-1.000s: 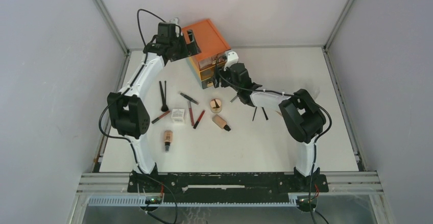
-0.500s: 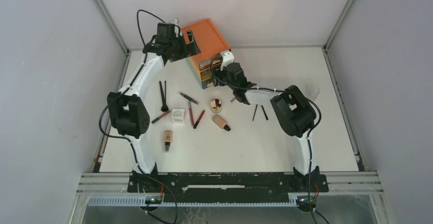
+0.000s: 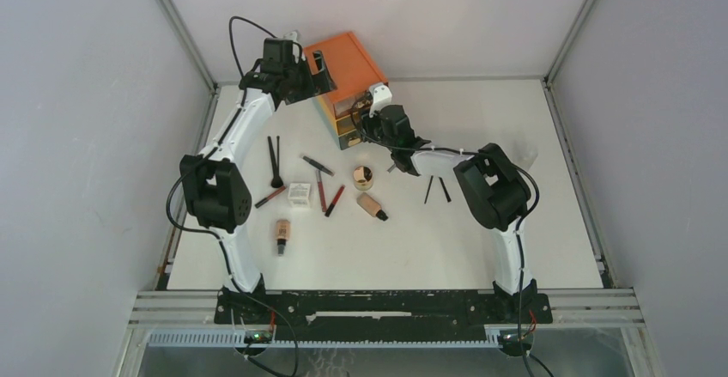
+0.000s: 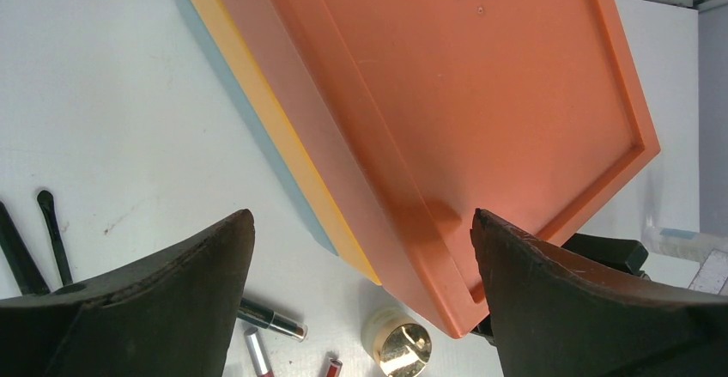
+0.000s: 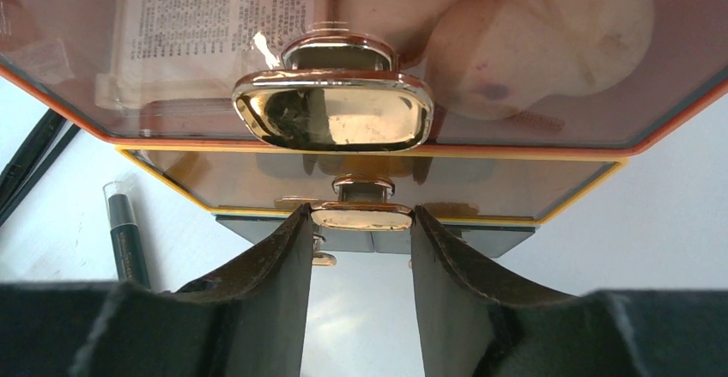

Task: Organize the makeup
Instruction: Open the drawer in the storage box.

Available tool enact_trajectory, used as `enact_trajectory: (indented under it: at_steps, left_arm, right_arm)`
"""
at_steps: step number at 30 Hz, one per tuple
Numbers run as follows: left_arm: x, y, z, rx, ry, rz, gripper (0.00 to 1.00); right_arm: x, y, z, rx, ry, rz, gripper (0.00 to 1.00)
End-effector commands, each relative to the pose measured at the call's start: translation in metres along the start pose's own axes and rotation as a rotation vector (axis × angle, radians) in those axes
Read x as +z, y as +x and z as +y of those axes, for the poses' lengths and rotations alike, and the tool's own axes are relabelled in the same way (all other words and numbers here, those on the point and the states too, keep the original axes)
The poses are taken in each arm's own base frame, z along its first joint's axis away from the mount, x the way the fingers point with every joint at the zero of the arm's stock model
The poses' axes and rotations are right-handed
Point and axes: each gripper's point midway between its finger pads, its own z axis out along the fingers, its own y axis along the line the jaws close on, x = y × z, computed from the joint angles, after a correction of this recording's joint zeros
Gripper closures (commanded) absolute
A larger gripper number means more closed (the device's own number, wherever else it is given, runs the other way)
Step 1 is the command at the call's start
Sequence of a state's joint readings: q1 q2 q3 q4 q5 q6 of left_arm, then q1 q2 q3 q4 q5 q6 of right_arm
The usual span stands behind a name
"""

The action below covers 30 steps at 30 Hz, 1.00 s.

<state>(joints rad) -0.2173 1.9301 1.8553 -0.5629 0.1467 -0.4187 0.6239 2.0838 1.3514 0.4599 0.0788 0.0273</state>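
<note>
The makeup lies loose on the table: two black brushes [image 3: 275, 161], a black pencil [image 3: 318, 166], red pencils [image 3: 323, 192], a small white box [image 3: 299, 193], a gold-capped jar [image 3: 363, 176] and beige foundation bottles [image 3: 372, 206] [image 3: 281, 234]. Two more brushes [image 3: 436, 190] lie to the right. My right gripper [image 5: 361, 219] is shut on the gold knob [image 5: 362, 215] of the orange chest's middle drawer. The top drawer [image 5: 481, 59] holds a white box and peach compacts. My left gripper [image 4: 360, 222] is open, its jaws spread over the chest's top [image 4: 464, 76].
The orange three-drawer chest [image 3: 345, 61] stands at the back of the table, against the rear wall. Both arms reach to it, the left gripper [image 3: 311, 76] at its top left and the right gripper [image 3: 371, 122] at its front. Grey walls enclose the table.
My right arm has barely moved at the chest front, and its fingers now sit on the middle drawer's knob. The left arm has not moved.
</note>
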Motion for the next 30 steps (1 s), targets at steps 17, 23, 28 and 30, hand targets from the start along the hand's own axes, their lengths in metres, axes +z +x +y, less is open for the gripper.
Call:
enact_trajectory:
  at_steps: [17, 23, 28, 30]
  left_arm:
    - [-0.013, -0.022, -0.010, 0.012, 0.036, -0.058, 0.00]
    - [-0.013, -0.021, -0.009, 0.012, 0.034, -0.054, 0.00]
    - [-0.017, -0.023, -0.009, 0.019, 0.031, -0.062, 0.00]
    - [-0.018, -0.024, -0.010, 0.019, 0.033, -0.064, 0.00]
  right_arm:
    - [-0.043, -0.019, 0.031, -0.005, -0.063, -0.093, 0.77]
    - [-0.072, -0.009, 0.030, 0.008, -0.061, -0.074, 0.78]
    - [-0.097, 0.012, 0.034, 0.008, -0.078, -0.028, 0.79]
    - [-0.105, 0.018, 0.035, 0.005, -0.074, -0.017, 0.79]
